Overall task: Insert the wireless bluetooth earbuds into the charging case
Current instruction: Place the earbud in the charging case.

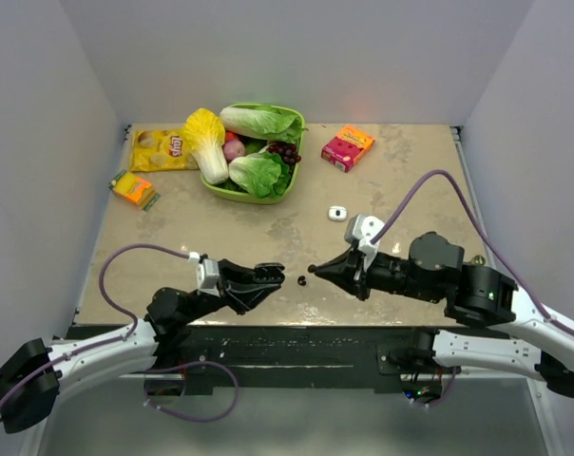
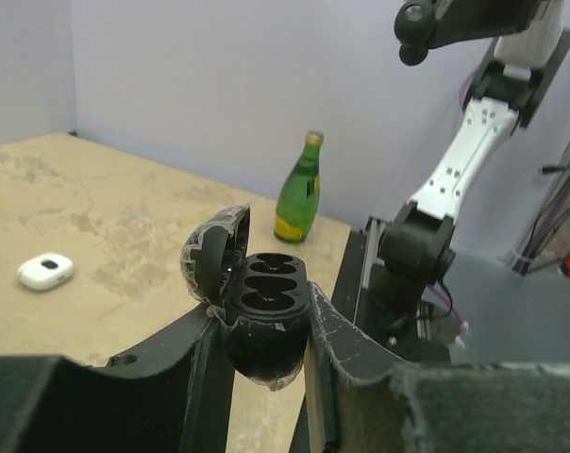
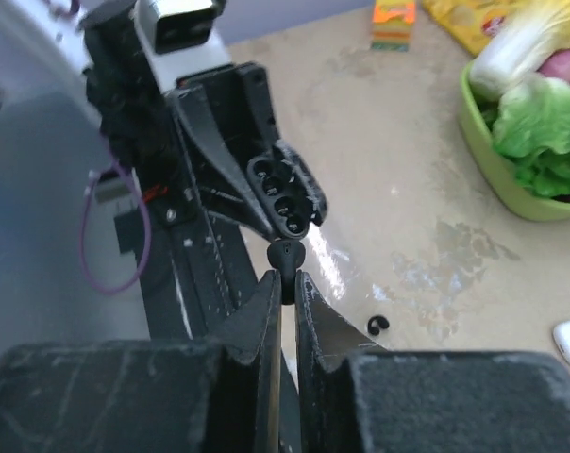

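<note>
a: how is the left gripper (image 2: 264, 344) seen?
b: it is clamped on the black charging case (image 2: 271, 294), which is held with its lid swung open and its sockets bared.
a: and the right gripper (image 3: 286, 283)?
b: it is pinched tight on one black earbud (image 3: 286, 256), held just at 6 o'clock of the case in the right wrist view. whether the two touch cannot be told.
a: where is the second earbud (image 3: 377, 326) found?
b: it is seen lying on the table (image 1: 220, 228), at 8 o'clock of the right fingertips in the top view. a small white pebble-shaped object (image 1: 337, 213) is seen at 1 o'clock of them, well apart.
</note>
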Controlling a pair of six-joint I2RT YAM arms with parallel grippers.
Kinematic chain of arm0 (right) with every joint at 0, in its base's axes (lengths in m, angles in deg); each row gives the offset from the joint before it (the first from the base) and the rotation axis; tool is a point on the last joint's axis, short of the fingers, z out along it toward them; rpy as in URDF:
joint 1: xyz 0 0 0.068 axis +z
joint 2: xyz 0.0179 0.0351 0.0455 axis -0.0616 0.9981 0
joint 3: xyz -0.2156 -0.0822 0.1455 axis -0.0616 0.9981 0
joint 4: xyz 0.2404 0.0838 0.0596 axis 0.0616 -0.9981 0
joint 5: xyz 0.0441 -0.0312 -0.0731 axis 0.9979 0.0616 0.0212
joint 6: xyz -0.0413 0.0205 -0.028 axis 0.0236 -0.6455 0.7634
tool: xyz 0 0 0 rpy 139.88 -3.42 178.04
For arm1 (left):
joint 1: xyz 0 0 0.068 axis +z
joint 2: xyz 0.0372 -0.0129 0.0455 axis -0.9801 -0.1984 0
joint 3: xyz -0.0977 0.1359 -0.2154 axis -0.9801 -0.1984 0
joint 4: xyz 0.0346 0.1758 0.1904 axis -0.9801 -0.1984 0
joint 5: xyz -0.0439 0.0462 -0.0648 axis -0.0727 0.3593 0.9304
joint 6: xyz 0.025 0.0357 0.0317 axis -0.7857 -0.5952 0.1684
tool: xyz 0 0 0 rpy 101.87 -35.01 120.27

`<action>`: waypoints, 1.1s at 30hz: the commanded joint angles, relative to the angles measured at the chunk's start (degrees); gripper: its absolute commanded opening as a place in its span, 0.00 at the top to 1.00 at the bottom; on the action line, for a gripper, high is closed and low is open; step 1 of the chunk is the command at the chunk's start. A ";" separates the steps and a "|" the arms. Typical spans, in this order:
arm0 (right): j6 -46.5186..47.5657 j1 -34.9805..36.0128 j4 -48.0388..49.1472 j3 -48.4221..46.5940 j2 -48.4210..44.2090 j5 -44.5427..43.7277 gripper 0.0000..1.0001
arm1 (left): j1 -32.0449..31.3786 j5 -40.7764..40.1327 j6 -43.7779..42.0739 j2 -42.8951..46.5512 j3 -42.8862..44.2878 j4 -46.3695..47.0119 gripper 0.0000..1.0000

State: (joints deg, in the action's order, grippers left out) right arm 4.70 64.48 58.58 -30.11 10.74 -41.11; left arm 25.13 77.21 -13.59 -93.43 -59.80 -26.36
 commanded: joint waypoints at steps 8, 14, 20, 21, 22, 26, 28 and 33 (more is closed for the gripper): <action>6.52 2.83 -7.34 -0.88 2.22 7.74 1.00 | 0.52 15.40 -4.40 -7.92 8.50 -1.67 1.00; 5.73 3.53 -4.27 0.97 2.93 8.18 1.00 | 0.69 18.12 -3.00 -10.91 9.47 2.64 1.00; 4.85 3.89 -1.63 2.46 4.06 8.97 1.00 | 0.61 21.11 -2.47 -12.06 10.17 4.31 1.00; 4.77 3.89 -1.45 2.47 4.59 9.15 1.00 | 0.61 21.99 -2.47 -12.23 10.35 4.23 1.00; 4.77 4.06 -1.27 2.47 5.12 9.32 1.00 | 0.61 22.26 -2.21 -12.41 10.44 4.32 1.00; 5.29 4.24 -2.06 1.85 6.96 9.15 1.00 | 0.61 22.96 -1.85 -11.80 10.53 4.67 1.00; 5.47 4.33 -2.32 1.68 7.67 9.06 1.00 | 0.61 23.31 -1.77 -11.53 10.62 4.67 1.00; 5.56 4.50 -2.67 1.59 8.46 8.09 1.00 | 0.61 24.01 -1.33 -10.92 10.44 4.76 1.00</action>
State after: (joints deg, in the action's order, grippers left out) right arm 9.77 68.59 54.43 -27.99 19.29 -33.15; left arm 25.37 99.37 -15.64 -105.32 -51.50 -25.22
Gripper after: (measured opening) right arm 0.090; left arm 0.348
